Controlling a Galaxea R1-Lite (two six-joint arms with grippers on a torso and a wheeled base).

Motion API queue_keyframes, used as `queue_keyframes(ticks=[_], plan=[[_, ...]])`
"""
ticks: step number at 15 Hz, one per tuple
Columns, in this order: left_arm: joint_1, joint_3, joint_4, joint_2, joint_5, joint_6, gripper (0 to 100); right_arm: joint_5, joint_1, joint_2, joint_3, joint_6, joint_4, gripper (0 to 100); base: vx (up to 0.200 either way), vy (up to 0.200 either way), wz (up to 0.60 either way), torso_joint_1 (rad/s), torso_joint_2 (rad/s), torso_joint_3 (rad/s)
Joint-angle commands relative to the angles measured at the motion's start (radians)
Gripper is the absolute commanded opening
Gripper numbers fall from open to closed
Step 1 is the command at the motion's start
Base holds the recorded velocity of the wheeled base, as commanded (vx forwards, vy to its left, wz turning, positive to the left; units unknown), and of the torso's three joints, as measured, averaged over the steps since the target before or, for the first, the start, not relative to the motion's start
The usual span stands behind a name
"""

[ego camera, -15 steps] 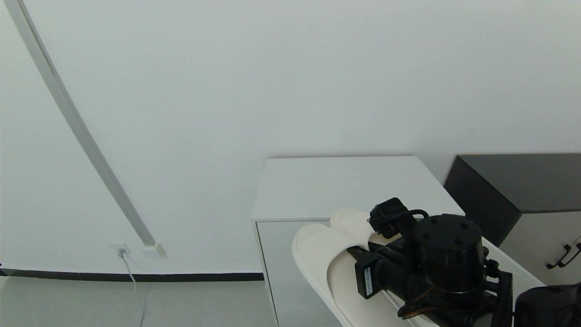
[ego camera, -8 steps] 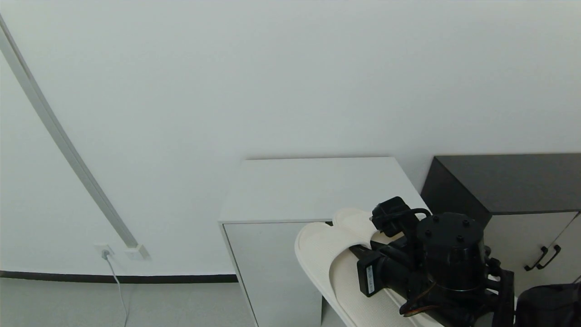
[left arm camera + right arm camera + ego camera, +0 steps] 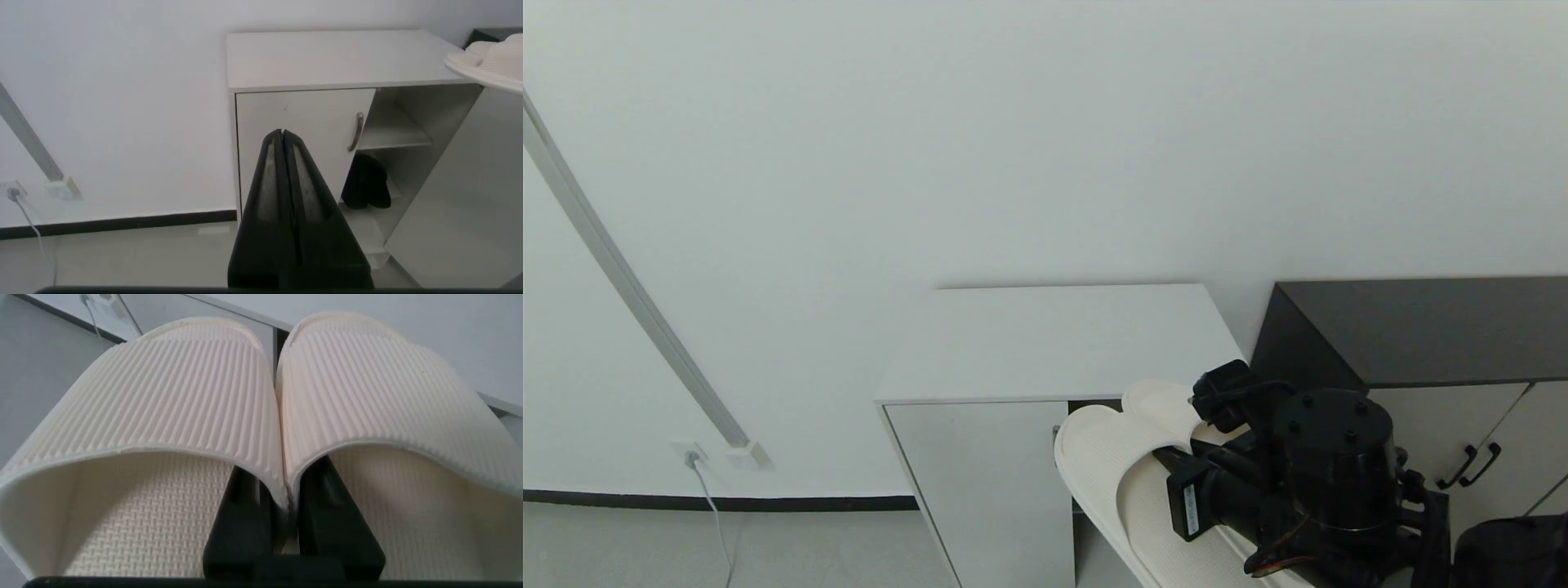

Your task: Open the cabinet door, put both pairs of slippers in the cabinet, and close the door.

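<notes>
Dark item inside open cabinet

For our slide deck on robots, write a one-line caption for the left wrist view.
Left claw, shut and empty, faces the white cabinet, one door open, slippers held nearby.

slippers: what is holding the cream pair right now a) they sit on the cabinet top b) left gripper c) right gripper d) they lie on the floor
c: the right gripper is shut on the touching inner sides of the slippers, holding them in the air in front of the cabinet.
</notes>
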Motion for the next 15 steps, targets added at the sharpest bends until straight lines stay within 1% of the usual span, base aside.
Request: queue_keyframes(ticks=[1,15], plan=[[0.000,0.000,0.000,0.001,0.000,-0.002,0,0.002,-0.004,0.002,0.009,0.000,0.000,0,0.000,0.000,0.00,0.000,0.00,0.000],[0.000,0.000,0.000,0.001,0.000,0.002,0,0.004,-0.004,0.008,0.014,-0.003,0.000,0,0.000,0.000,0.00,0.000,0.00,0.000]])
